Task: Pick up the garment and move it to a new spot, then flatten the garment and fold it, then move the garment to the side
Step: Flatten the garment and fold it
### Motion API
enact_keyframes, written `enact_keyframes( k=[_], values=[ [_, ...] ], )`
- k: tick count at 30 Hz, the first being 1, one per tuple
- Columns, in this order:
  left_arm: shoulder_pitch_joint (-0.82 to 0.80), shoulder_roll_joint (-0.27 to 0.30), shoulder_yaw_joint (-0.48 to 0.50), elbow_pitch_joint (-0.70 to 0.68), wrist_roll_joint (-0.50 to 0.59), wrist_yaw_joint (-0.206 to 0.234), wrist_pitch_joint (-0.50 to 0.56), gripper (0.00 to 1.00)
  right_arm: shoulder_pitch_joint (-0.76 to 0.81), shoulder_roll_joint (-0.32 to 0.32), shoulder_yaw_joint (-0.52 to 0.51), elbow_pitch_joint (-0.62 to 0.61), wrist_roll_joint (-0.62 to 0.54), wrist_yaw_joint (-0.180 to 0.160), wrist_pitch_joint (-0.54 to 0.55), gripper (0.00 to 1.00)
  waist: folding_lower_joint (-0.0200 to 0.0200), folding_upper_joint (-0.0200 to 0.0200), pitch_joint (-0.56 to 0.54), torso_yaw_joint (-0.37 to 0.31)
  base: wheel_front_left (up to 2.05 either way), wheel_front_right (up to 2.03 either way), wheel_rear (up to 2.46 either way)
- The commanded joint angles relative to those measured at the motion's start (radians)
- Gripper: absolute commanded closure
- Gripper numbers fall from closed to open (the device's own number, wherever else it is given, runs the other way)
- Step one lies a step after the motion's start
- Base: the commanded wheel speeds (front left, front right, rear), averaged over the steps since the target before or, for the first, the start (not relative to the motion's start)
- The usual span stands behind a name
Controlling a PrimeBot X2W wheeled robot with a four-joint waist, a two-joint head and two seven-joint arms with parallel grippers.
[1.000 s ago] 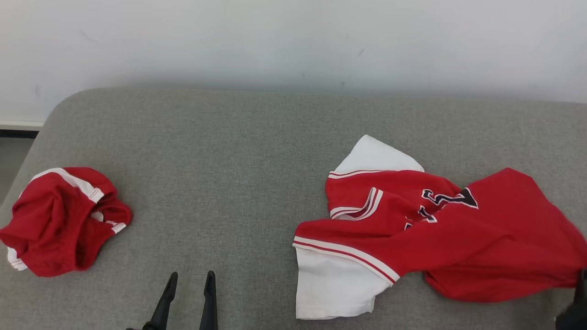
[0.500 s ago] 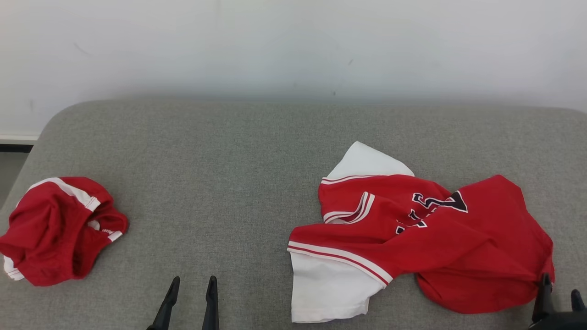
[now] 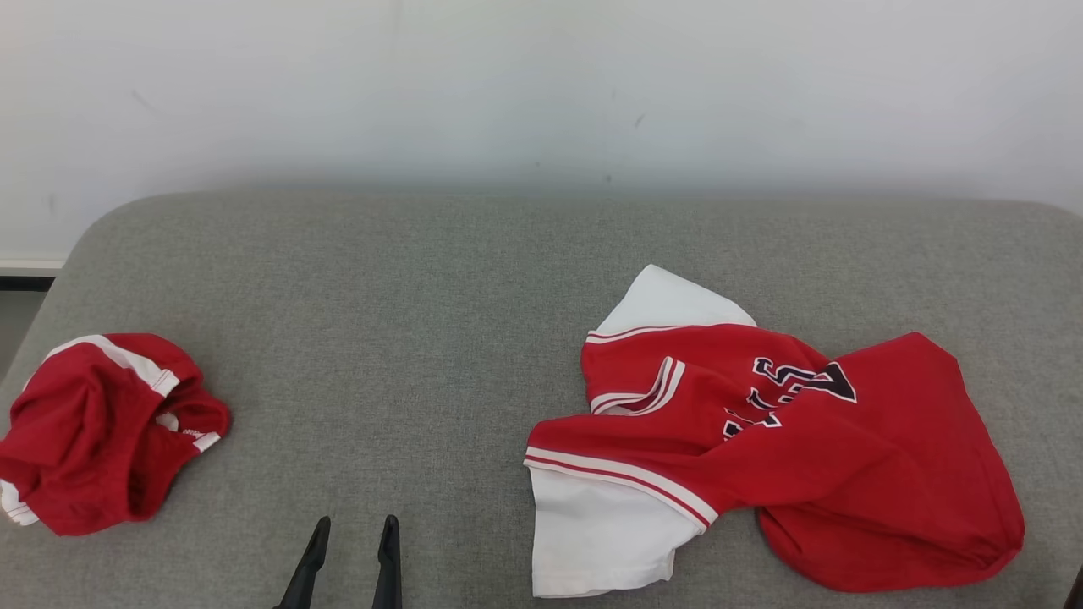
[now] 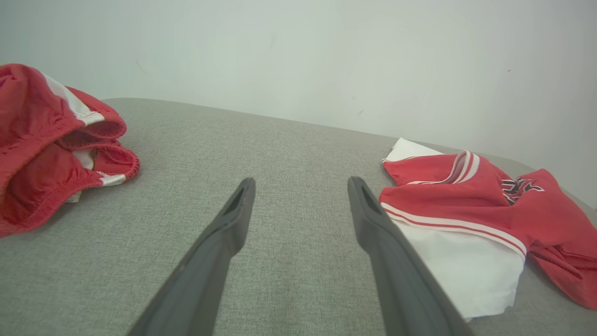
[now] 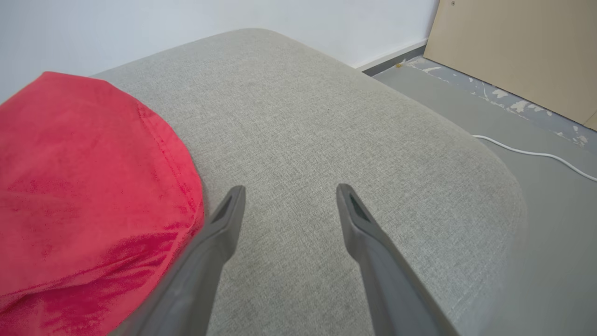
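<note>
On the head view I have the jersey (image 3: 846, 474) lying crumpled on the right half of the grey cushion (image 3: 381, 321). Its red body is bunched toward the right edge. One white sleeve pokes out at the back and another lies toward me at the front. Dark lettering shows on the chest, too folded to read. Well apart from it, at the far left edge of the cushion, sits a red bundle of shorts (image 3: 93, 431) with white trim. My left gripper (image 3: 355, 520) comes up at the bottom, left of centre, over bare fabric between the two garments, with a gap between its fingers. A white wall (image 3: 541, 85) runs behind the cushion.

On the left wrist view the left gripper (image 4: 301, 182) has its fingers spread wide with nothing between them but cushion. The shorts (image 4: 42, 149) are off to its left. The jersey (image 4: 466, 200) is on its right, and its white sleeve passes behind the right finger.

On the right wrist view the right gripper (image 5: 290, 188) is also spread wide and empty, above the cushion's rounded corner. The jersey's red hem (image 5: 84, 186) lies just beside the left finger; I cannot tell whether they touch. Past the corner I see grey floor (image 5: 550, 186), a white cable (image 5: 527, 151) and a beige panel (image 5: 513, 46).
</note>
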Motion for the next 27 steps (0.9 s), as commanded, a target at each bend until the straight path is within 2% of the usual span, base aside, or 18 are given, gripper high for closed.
enact_keyframes(
  k=[1, 7, 14, 19, 27],
  values=[
    [-0.002, 0.000, 0.004, -0.003, 0.006, -0.001, -0.003, 0.00, -0.010, 0.001, -0.005, 0.000, -0.001, 0.001, -0.024, 0.00, 0.0000, 0.0000, 0.003, -0.002, 0.00, 0.00, 0.00],
    [-0.004, 0.000, 0.008, -0.003, 0.005, -0.001, -0.003, 0.00, -0.036, 0.002, 0.058, -0.004, 0.066, 0.001, -0.129, 0.00, 0.0000, 0.0000, 0.008, -0.013, 0.00, 0.00, 0.00],
    [0.000, 0.000, 0.003, 0.000, 0.002, 0.003, -0.003, 0.00, -0.022, 0.002, 0.264, -0.055, 0.169, 0.001, -0.186, 0.00, 0.0000, 0.0000, -0.005, -0.023, 0.00, 0.00, 0.00],
    [0.009, 0.000, 0.000, 0.006, -0.004, 0.007, -0.003, 0.00, 0.024, 0.001, 0.452, -0.133, 0.179, 0.001, -0.206, 0.00, 0.0000, 0.0000, -0.023, -0.018, 0.00, 0.00, 0.00],
    [0.023, 0.000, 0.001, 0.013, -0.005, 0.016, -0.003, 0.00, 0.071, 0.002, 0.604, -0.189, 0.131, 0.001, -0.219, 0.00, 0.0000, 0.0000, -0.046, -0.006, 0.00, 0.00, 0.00]
  ],
)
